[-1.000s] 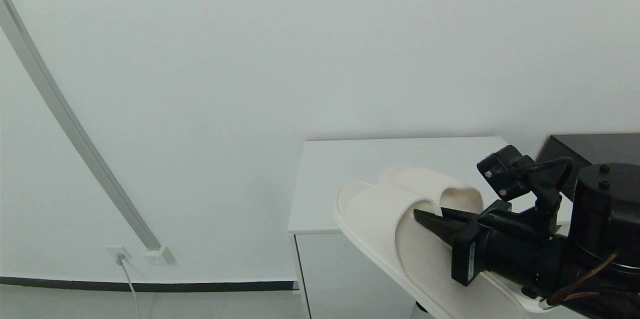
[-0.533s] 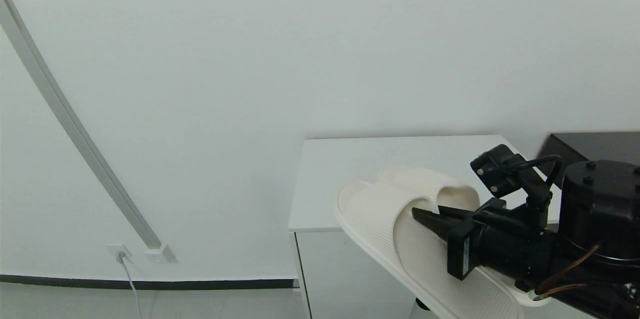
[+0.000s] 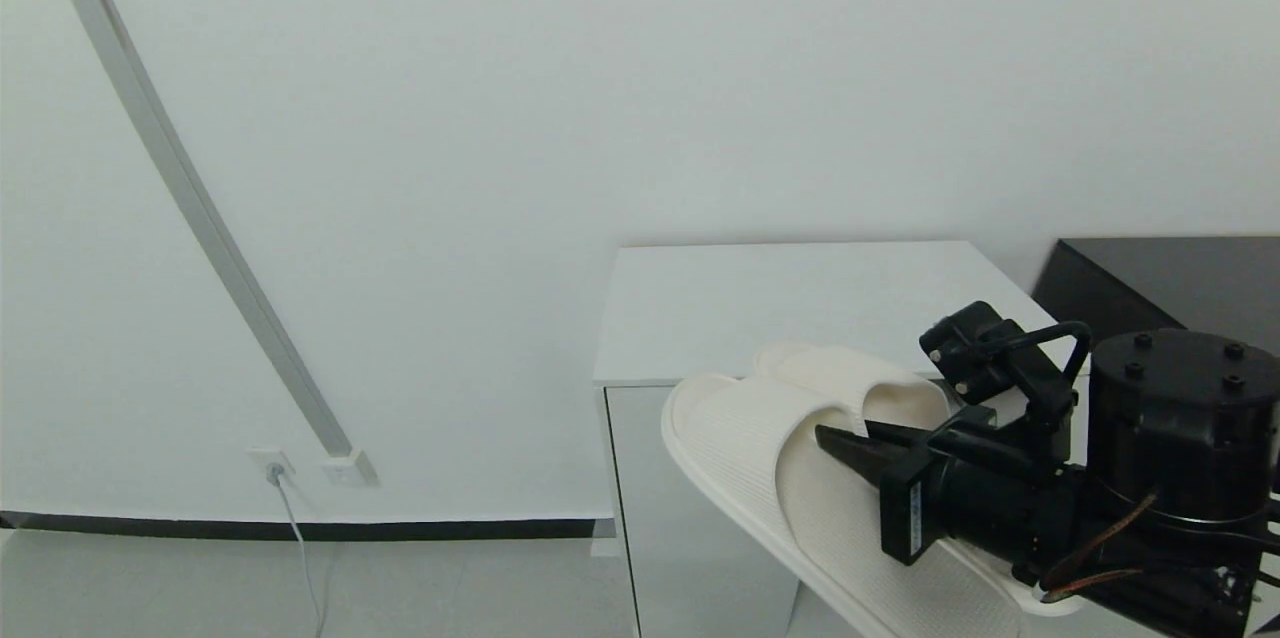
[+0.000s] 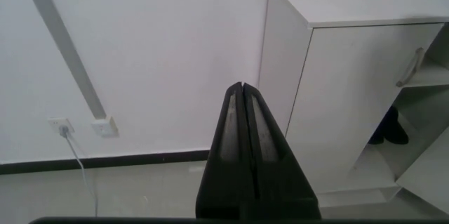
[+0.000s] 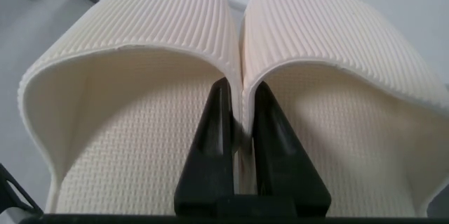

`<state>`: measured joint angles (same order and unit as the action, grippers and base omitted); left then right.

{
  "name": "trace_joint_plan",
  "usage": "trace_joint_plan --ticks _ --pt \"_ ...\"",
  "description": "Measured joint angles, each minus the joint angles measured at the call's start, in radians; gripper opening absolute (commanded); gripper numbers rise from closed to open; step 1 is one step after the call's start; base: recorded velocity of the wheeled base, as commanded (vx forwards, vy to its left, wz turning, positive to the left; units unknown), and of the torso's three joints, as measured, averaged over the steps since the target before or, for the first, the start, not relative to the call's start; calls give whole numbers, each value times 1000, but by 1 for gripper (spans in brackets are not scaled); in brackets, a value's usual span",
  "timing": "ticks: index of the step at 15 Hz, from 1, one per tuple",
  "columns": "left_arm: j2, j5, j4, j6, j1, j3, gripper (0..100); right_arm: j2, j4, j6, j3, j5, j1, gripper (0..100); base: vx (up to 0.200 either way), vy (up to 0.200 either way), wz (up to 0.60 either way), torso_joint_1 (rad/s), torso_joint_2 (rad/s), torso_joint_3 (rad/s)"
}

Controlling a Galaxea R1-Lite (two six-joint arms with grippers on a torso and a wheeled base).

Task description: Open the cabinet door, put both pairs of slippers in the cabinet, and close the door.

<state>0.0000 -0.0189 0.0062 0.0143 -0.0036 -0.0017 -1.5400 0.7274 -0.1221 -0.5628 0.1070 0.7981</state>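
Right jaws on slippers (image 3: 742, 430), toes away.

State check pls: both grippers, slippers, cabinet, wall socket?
left gripper: shut, empty.
right gripper: shut on the slippers' adjoining inner walls.
slippers: one pair, side by side, held aloft.
cabinet: open, shelves exposed beside the handled panel.
wall socket: cable plugged in.

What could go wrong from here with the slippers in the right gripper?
The right gripper pinches only the two touching inner edges of the slippers, so one could slip free. The soles jut far past the gripper, near the cabinet, and could catch its edge on the way in.
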Motion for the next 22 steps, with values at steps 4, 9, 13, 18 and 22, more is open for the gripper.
trace_joint_plan --ticks 4,9,13,18,22 --pt "0 0 0 -5 0 0 0 -5 -1 1 0 1 -3 0 0 0 0 0 0 0" --pt "0 -1 0 -4 0 0 0 -6 -1 1 3 2 -2 0 0 0 0 0 0 0" --pt "0 -1 0 -2 0 0 0 -6 -1 1 4 2 -1 0 0 -100 0 -1 2 -1" --pt "0 -1 0 -3 1 0 0 -9 0 1 2 2 -2 0 0 -200 0 2 4 1" --pt "0 -1 0 -3 1 0 0 -9 -1 2 5 2 0 0 0 -200 0 0 0 1"
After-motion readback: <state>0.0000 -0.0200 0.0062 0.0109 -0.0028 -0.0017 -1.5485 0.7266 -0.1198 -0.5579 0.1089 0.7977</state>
